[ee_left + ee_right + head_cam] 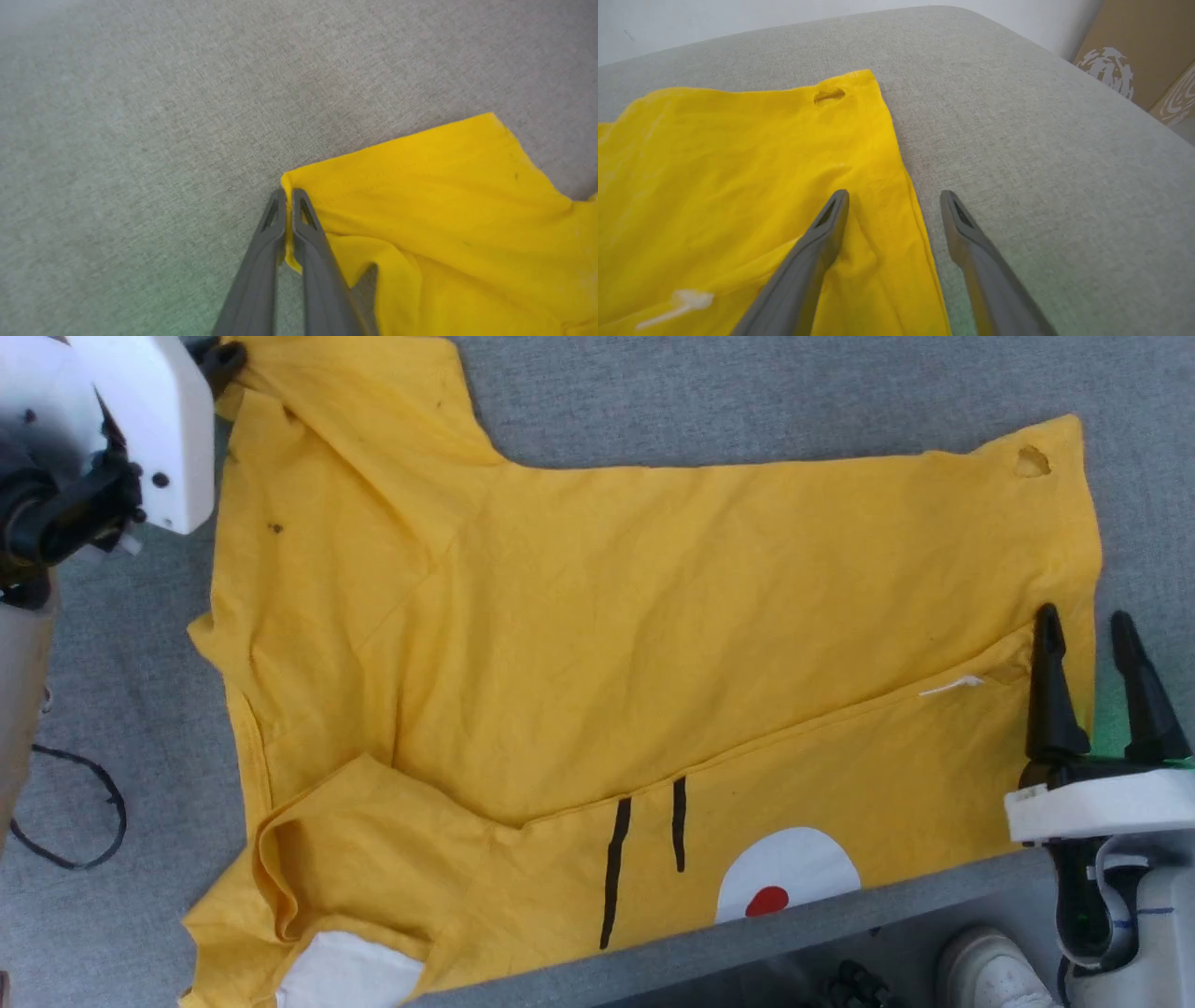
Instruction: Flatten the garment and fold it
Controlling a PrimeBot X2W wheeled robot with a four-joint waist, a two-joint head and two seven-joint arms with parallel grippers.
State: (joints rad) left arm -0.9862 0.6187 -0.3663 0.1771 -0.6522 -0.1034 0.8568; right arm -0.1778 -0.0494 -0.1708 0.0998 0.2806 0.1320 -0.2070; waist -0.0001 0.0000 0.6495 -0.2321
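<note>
Garment [653, 616] lies lengthwise left to right on the bench [747, 392], sleeves left, hem right; left tool [286, 193] clamped on its far-left corner, right tool [1084, 616] apart astride the hem.

Work surface [747, 392]: grey woven fabric, rounded far corner. White wall [738, 18] behind it. Brown cardboard boxes [1120, 51] with white print at far right. Black cable [93, 821] looped at left side. White shoe [990, 971] below front edge

grey fabric surface [747, 392] | black cable loop [119, 807] at left | white shoe [990, 971] lower right | cardboard boxes [1134, 51]
</note>
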